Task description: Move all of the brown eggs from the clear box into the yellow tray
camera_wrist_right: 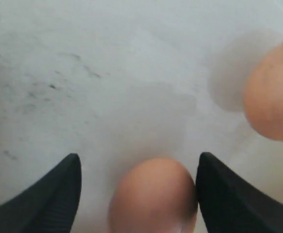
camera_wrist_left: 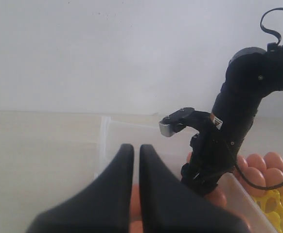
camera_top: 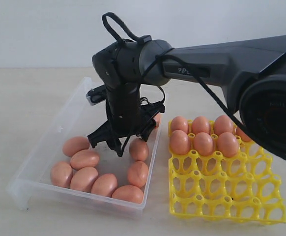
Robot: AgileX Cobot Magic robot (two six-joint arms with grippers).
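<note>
My right tool [camera_wrist_right: 137, 160] hangs wide open in the clear box [camera_top: 35, 189], jaws straddling one brown egg [camera_wrist_right: 153, 199], ready to pinch it for the yellow tray [camera_top: 226, 201].

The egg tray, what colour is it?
Bright yellow; the tray shows clearest in the exterior view.

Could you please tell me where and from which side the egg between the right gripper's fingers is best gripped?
Grip the egg across its rounded middle, coming straight down from above. It rests loose on the floor of the clear box, with bare floor on either side for the open fingers of the right gripper. It sits nearer one finger, so centring first seems wise.
</note>
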